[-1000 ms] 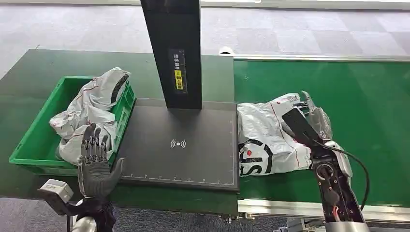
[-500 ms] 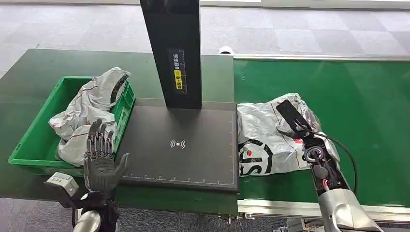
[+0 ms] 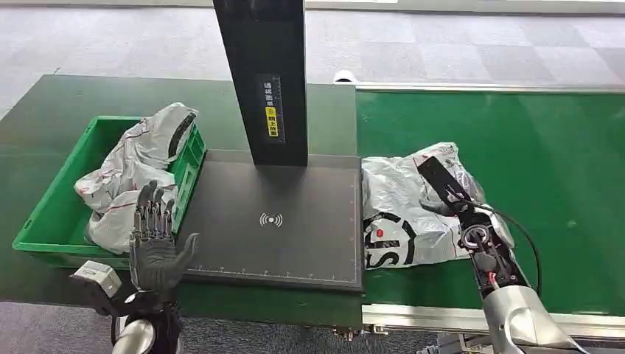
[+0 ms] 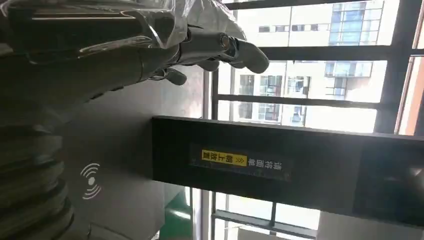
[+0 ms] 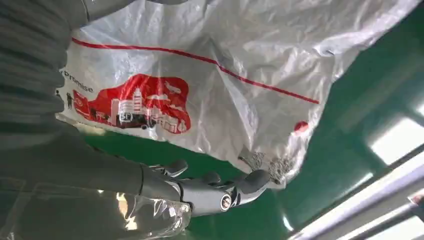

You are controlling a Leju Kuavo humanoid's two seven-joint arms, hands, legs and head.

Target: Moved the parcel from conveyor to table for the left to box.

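Head view: right robot hand [image 3: 447, 193] rests on silver parcel [image 3: 402, 214] lying on green conveyor [image 3: 560, 177], grip unclear. Left robot hand [image 3: 152, 247] spread, empty, near green crate [image 3: 51, 203].

The head view is evenly lit and sharp, with soft shadows. In the left wrist view bright windows [image 4: 320, 75] blow out behind a dark scanner post [image 4: 280, 165]. Glare streaks the conveyor belt [image 5: 380, 135], which is blurred.

A parcel-sorting station: green conveyor [image 3: 516, 147], scanner pad [image 3: 273, 221], green crate [image 3: 51, 214].
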